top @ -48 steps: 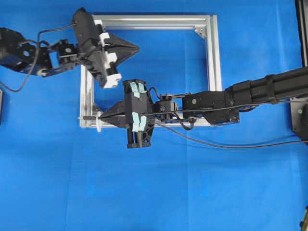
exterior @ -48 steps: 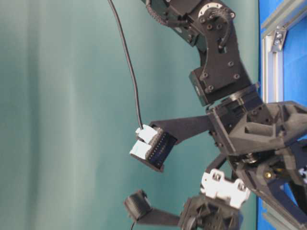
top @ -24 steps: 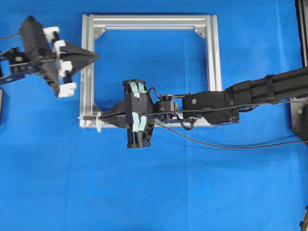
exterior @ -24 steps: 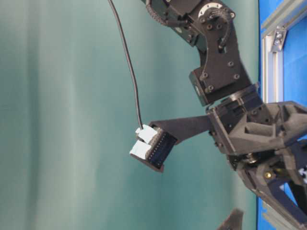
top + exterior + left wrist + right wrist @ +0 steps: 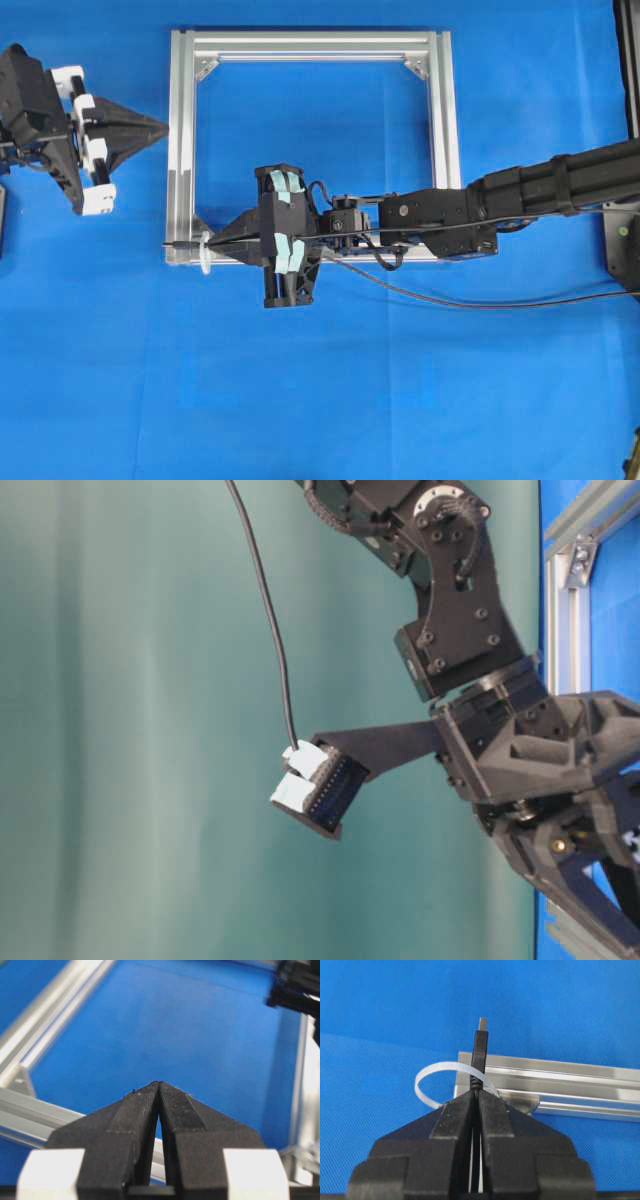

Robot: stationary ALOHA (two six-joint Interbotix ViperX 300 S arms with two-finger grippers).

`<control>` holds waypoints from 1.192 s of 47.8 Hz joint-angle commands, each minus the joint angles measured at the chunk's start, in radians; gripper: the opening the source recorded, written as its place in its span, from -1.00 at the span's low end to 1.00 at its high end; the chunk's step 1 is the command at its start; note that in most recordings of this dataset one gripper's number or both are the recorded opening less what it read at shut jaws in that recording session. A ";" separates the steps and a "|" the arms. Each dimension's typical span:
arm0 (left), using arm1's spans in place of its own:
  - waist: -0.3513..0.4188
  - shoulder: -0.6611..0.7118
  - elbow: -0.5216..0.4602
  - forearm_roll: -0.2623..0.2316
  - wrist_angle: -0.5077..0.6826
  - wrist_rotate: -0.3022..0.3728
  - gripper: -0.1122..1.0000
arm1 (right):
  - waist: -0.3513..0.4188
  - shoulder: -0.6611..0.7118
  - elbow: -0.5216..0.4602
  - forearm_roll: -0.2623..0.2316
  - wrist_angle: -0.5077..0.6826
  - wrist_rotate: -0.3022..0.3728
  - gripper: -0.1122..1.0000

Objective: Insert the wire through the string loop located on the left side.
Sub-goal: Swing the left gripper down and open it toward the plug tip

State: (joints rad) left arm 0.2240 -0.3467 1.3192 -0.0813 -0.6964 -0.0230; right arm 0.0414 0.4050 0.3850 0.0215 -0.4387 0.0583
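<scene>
The wire (image 5: pixel 480 303) is a thin black cable that runs in from the right to my right gripper (image 5: pixel 216 242), which is shut on it just behind the plug. In the right wrist view the slim plug (image 5: pixel 480 1052) sticks out beyond the right gripper (image 5: pixel 476 1094), over the frame's corner. The white string loop (image 5: pixel 427 1072) curves to its left, and its band crosses the plug's base. From overhead the plug tip (image 5: pixel 170 244) lies just left of the string loop (image 5: pixel 205 258). My left gripper (image 5: pixel 163 127) is shut and empty, just left of the frame's left bar; the left wrist view also shows this gripper (image 5: pixel 158 1083).
The square silver aluminium frame (image 5: pixel 180 150) lies flat on the blue cloth, with triangular brackets (image 5: pixel 207 66) in its corners. My right arm (image 5: pixel 540 190) reaches across the frame's lower bar. A dark edge (image 5: pixel 628 60) borders the table at the right.
My left arm has swung left, from over the frame's upper left corner to outside its left bar, and has left the table-level view. The right gripper and wire have stayed put.
</scene>
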 commanded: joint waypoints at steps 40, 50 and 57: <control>-0.393 -0.017 -0.029 0.003 0.008 0.005 -0.80 | 0.000 -0.020 -0.014 -0.002 -0.008 0.002 -0.80; -0.393 -0.018 -0.028 0.002 0.031 0.005 -0.78 | 0.000 -0.018 -0.014 -0.002 -0.008 0.002 -0.80; -0.393 -0.018 -0.031 0.002 0.038 0.005 -0.30 | 0.000 -0.018 -0.014 -0.002 -0.008 0.002 -0.80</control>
State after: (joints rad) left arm -0.1718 -0.3605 1.3054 -0.0798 -0.6550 -0.0199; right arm 0.0414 0.4050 0.3850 0.0215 -0.4403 0.0583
